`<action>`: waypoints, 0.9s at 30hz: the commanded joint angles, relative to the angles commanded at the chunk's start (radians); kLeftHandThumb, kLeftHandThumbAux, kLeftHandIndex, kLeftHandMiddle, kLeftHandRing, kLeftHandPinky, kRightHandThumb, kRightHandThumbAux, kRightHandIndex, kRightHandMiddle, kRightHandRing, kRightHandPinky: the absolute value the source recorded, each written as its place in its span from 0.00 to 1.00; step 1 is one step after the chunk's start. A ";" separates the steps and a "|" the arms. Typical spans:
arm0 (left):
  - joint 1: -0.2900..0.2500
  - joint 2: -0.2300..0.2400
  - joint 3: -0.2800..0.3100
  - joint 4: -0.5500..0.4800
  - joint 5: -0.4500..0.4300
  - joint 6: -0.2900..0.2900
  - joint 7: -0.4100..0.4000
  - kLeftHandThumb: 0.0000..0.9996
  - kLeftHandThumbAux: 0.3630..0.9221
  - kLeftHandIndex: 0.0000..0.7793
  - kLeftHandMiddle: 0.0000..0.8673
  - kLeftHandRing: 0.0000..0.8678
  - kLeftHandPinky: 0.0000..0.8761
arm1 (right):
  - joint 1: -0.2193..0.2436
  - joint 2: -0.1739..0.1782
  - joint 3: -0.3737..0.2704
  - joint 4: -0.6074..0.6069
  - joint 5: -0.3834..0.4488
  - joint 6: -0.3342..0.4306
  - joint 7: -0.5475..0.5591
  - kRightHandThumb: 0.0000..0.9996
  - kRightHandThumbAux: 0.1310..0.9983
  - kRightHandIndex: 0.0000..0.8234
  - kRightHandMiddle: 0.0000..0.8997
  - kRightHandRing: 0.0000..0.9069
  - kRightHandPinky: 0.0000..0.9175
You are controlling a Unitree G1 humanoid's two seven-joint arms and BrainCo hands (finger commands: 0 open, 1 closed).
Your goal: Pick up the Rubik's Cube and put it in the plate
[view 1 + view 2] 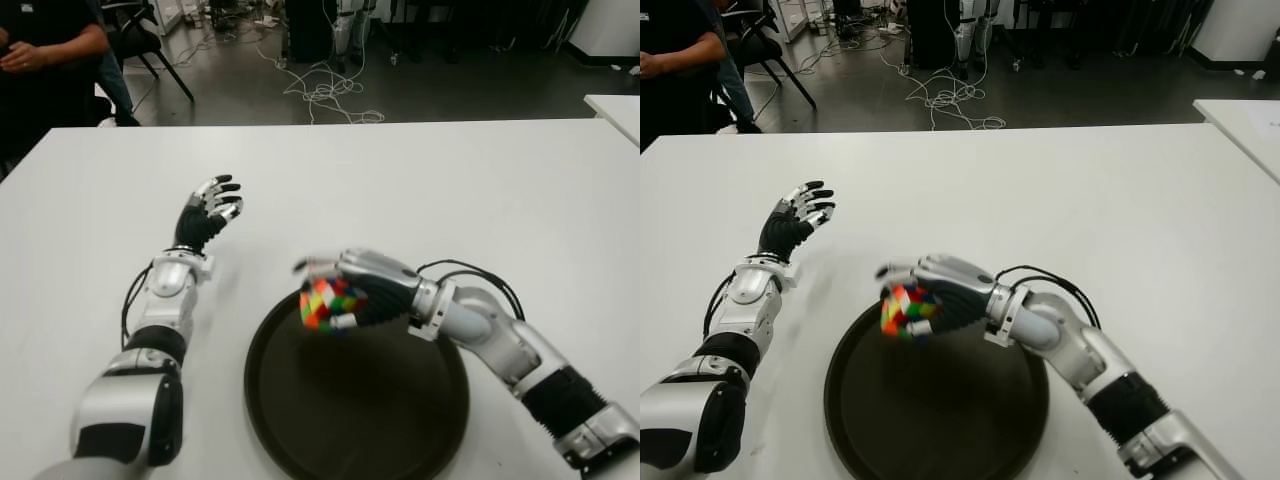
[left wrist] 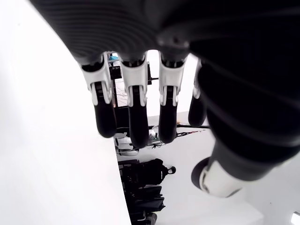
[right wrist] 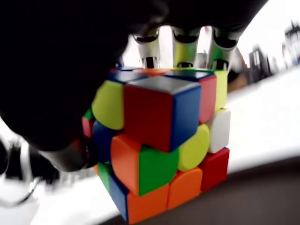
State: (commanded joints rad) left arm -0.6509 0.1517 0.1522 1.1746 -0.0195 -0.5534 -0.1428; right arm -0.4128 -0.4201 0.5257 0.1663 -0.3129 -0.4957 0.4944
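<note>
My right hand (image 1: 335, 292) is shut on the multicoloured Rubik's Cube (image 1: 326, 303), holding it just above the far left rim of the dark round plate (image 1: 400, 420). In the right wrist view the cube (image 3: 159, 145) fills the picture, fingers (image 3: 185, 44) wrapped over its far side, the dark plate below it. The left hand (image 1: 210, 212) shows over the white table to the left of the plate, fingers relaxed and holding nothing.
The white table (image 1: 420, 190) stretches wide beyond the plate. A person in dark clothes (image 1: 45, 55) sits at the far left corner. Cables and chairs lie on the floor behind the table, and another white table edge (image 1: 615, 108) shows at far right.
</note>
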 joint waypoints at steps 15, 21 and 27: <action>-0.002 0.003 -0.002 0.008 0.003 -0.008 -0.001 0.12 0.75 0.28 0.30 0.29 0.29 | -0.046 -0.081 0.004 -0.143 -0.111 0.195 0.247 0.84 0.64 0.51 0.54 0.68 0.63; -0.002 0.004 0.000 0.007 0.000 -0.010 -0.005 0.12 0.74 0.28 0.30 0.30 0.31 | -0.038 -0.095 -0.015 -0.165 -0.164 0.177 0.223 0.82 0.66 0.45 0.55 0.50 0.49; -0.003 0.002 0.005 0.008 -0.006 -0.003 -0.005 0.13 0.73 0.27 0.30 0.30 0.30 | 0.003 -0.119 -0.079 -0.215 -0.154 0.173 0.188 0.82 0.66 0.47 0.51 0.42 0.41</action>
State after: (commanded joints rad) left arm -0.6537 0.1539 0.1569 1.1822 -0.0257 -0.5569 -0.1481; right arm -0.4095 -0.5387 0.4464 -0.0491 -0.4669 -0.3222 0.6828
